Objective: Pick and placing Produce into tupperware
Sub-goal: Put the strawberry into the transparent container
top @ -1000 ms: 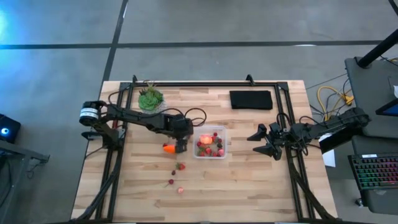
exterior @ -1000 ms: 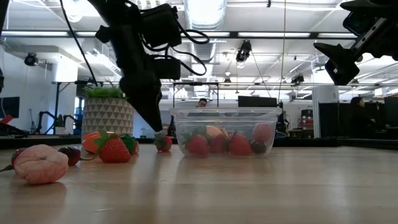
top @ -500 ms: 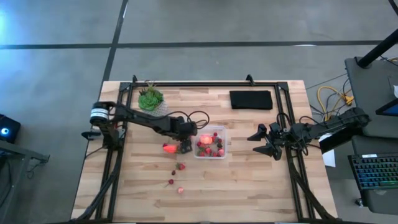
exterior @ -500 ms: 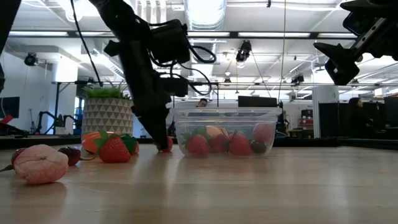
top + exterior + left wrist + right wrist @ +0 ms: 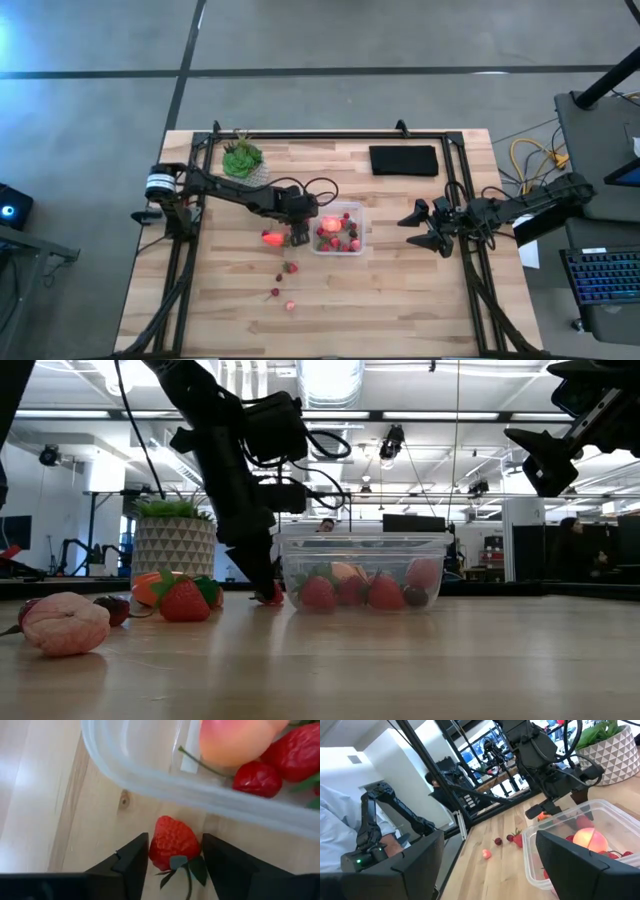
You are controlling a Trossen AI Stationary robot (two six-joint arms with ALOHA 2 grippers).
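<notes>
Pale wood planks carry the scene. Left gripper (image 5: 172,860), its matte black fingers apart, straddles a seeded red strawberry (image 5: 174,841) lying on the table just outside the tupperware (image 5: 339,229), at its 9 o'clock side. That clear, round-cornered tupperware holds berries and a smooth pink fruit (image 5: 235,742). Right gripper (image 5: 424,228), fingers spread, hangs at 3 o'clock.

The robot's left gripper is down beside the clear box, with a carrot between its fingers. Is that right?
Not quite. The left gripper is down beside the clear box, but a strawberry sits between its fingers, not a carrot. The left wrist view shows it.
</notes>
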